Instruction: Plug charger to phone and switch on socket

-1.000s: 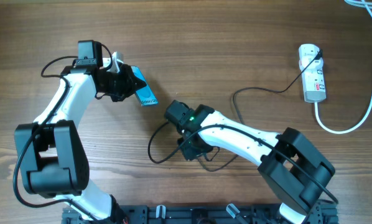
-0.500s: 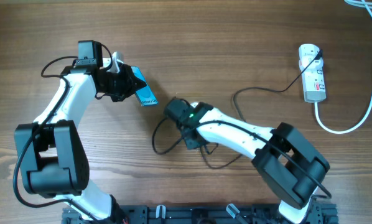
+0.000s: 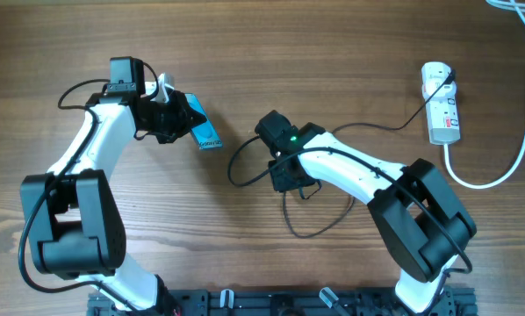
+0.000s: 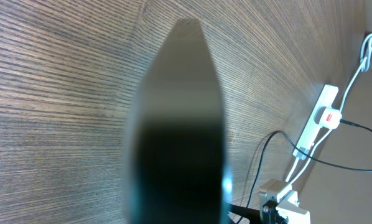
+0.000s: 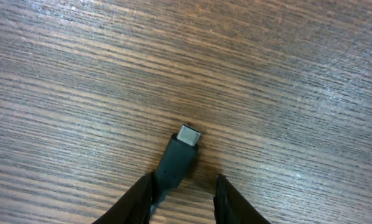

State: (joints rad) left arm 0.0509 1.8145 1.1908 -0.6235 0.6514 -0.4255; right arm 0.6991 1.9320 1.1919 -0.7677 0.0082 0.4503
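Observation:
My left gripper (image 3: 176,117) is shut on the phone (image 3: 208,133) and holds it tilted, its teal face and white band toward the middle. In the left wrist view the phone (image 4: 176,124) is a dark blur filling the centre. My right gripper (image 3: 291,180) is part open around the charger's cable near its tiny connector. In the right wrist view the connector (image 5: 181,154) sticks out ahead of my right gripper (image 5: 185,199), just above the wood. It lies against the left finger with a gap to the right one. The charger's black plug (image 3: 448,79) sits in the socket (image 3: 441,103).
The black cable (image 3: 320,230) loops over the wood around and below my right gripper. The socket's thick white cord (image 3: 495,175) curves along the right edge. The socket also shows in the left wrist view (image 4: 320,118), far right.
My right gripper has moved up and to the right, toward the phone's level, and the cable loop came along with it. The left arm and phone have not moved.

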